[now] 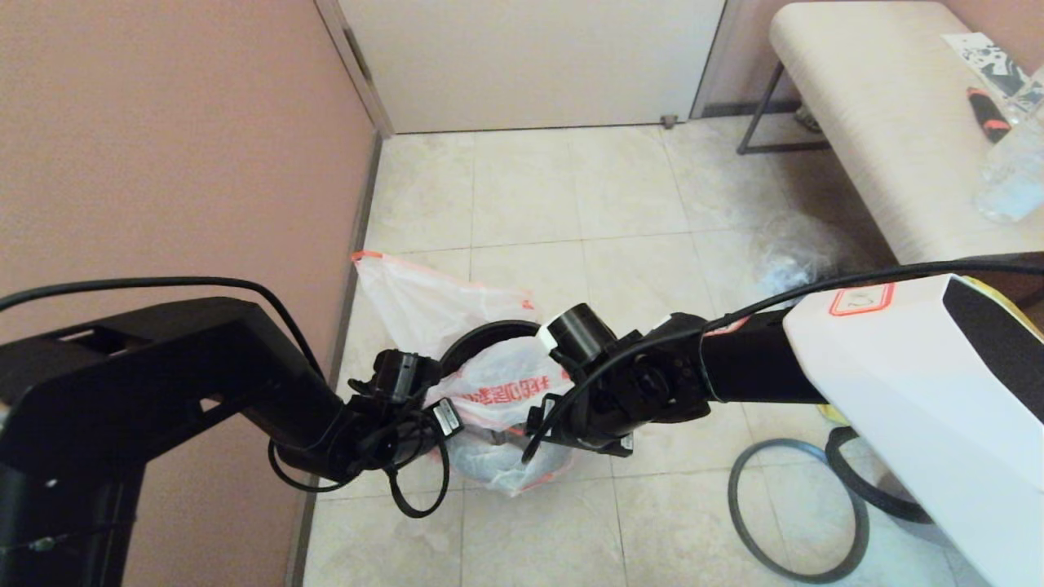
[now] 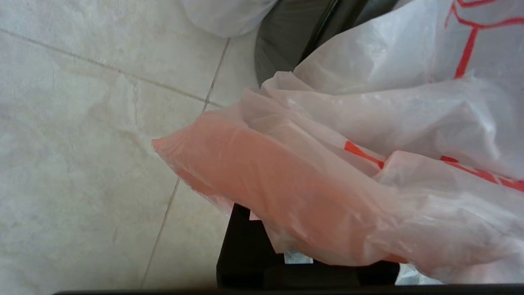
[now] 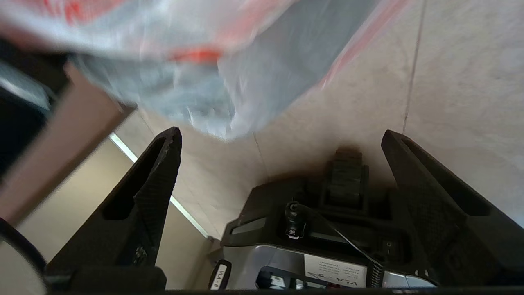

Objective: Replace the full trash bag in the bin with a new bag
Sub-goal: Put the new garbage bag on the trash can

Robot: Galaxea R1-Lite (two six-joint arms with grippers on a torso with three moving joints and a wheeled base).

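Pinching a bunched orange-edged fold of the new bag (image 2: 286,196), the left gripper (image 1: 424,408) sits at the bin's (image 1: 481,336) near rim. Beside it the right gripper (image 3: 278,139) gapes wide, holding nothing, under hanging plastic. A loose hoop (image 1: 795,509) lies on bare tiles (image 1: 571,187) to the right.

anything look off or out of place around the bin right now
Yes. The bin's grey hoop lies flat on the floor tiles off to the robot's right, not on the rim. The new bag is bunched over the bin's front edge, not spread inside, while another white bag slumps behind.
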